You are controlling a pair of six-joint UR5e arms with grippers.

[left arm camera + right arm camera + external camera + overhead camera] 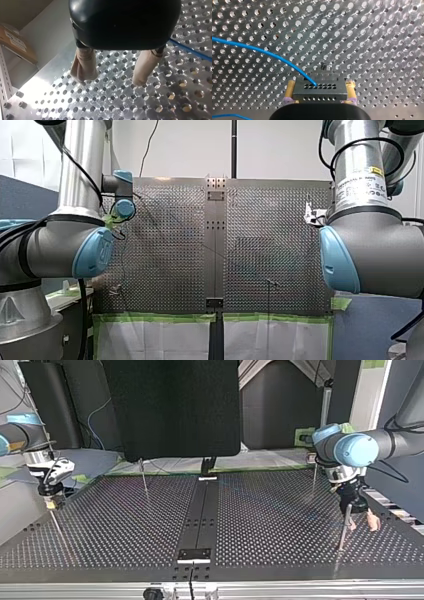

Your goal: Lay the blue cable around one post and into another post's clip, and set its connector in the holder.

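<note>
Top view, 9 o'clock edge of the table (280,525): my right end effector (50,504) hangs low. What is in it? — K.

Right wrist view answers: yellow pads (291,90) clamped on the grey connector (319,90), one on each flank. The blue cable (265,52) plugs into one hole of the connector's perforated face and arcs away over the bare holes. — M.

Moving across the top view: thin post (144,477) at 11 o'clock, another post (314,476) at 1 o'clock, third post (344,530) at 4 o'clock. Any cable on them? — K.

None that I can make out; the cable is too thin to trace there. Holder and clip not identified in any view. — M.

3 o'clock, then: my left end effector (362,523)? — K.

Beige pads (85,62) spread wide, nothing between them, tips just above the table, close beside the 4 o'clock post. Left wrist view shows a run of blue cable over the table off to one side of the pads, apart from them. — M.

Step? — K.

Judged: early. Connector in hand, routing not yet begun, clip and holder not yet served. Next move likely needs the left to close on that run and lead it round a post while the right holds the connector. Tension should be low, or the wire may pull at the connector or ride off the post. — M.
</note>
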